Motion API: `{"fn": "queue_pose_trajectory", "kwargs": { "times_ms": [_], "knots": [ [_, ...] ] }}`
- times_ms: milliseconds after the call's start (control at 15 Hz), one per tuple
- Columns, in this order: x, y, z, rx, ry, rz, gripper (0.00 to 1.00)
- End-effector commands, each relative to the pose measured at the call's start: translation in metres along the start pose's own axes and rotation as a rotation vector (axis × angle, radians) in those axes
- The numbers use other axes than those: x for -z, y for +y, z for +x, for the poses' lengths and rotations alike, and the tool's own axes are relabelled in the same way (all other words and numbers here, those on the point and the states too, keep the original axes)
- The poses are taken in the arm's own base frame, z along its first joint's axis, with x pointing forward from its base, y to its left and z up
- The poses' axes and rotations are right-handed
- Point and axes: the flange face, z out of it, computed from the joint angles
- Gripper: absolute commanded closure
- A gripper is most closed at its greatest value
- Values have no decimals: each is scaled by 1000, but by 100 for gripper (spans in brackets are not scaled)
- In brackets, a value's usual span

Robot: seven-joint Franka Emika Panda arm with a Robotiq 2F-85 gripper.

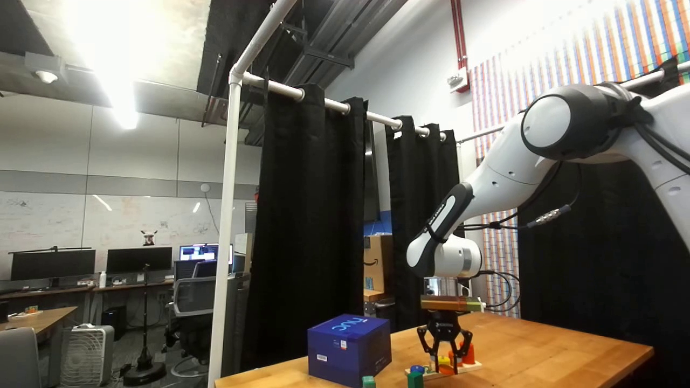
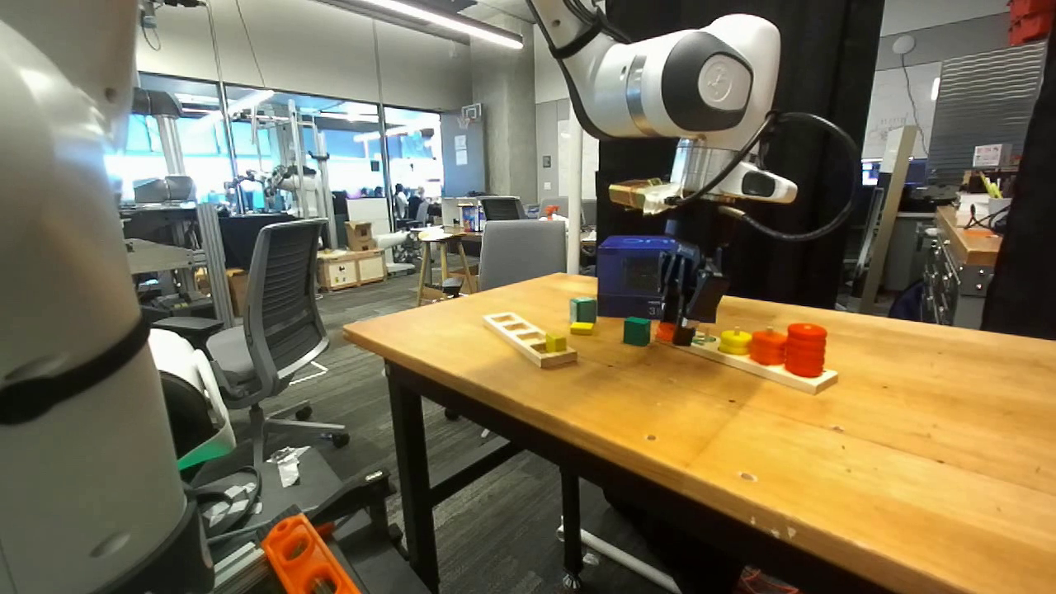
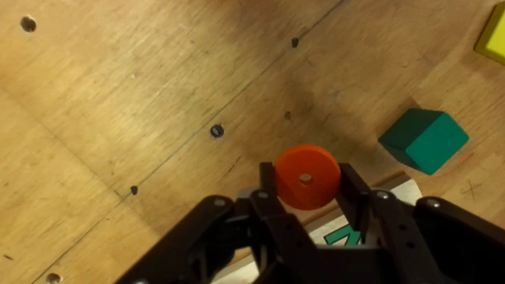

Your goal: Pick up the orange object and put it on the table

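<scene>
The orange object (image 3: 307, 189) is a flat round disc with a small central hole. It shows between my fingertips in the wrist view, and in both exterior views low at the table, partly hidden by the fingers (image 1: 446, 369) (image 2: 665, 332). My gripper (image 3: 305, 177) points down, its fingers touching the disc on opposite sides; it also shows in both exterior views (image 1: 446, 362) (image 2: 681, 328). I cannot tell whether the disc rests on the table or sits just above it. The table (image 2: 907, 412) is light brown wood, also in the wrist view (image 3: 118, 98).
A wooden board (image 2: 800, 378) with yellow and orange-red rings (image 2: 805, 351) lies beside the gripper. A green block (image 2: 636, 331) stands close by. A blue box (image 1: 349, 350) is behind. A slotted wooden frame (image 2: 554, 360) with a yellow block lies near the table's edge.
</scene>
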Motion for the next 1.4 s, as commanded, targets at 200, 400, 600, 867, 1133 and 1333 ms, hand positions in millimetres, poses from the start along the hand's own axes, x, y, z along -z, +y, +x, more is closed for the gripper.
{"fn": "queue_pose_trajectory", "kwargs": {
  "times_ms": [200,400,600,867,1133,1333],
  "knots": [
    [3,-1,3,-4,53,12,82],
    [4,0,3,-8,51,14,26],
    [4,0,3,-7,47,13,3],
    [11,-1,-1,-5,45,9,0],
    [53,-3,-28,17,69,-12,0],
    [102,0,-62,57,113,-39,0]
  ]
}}
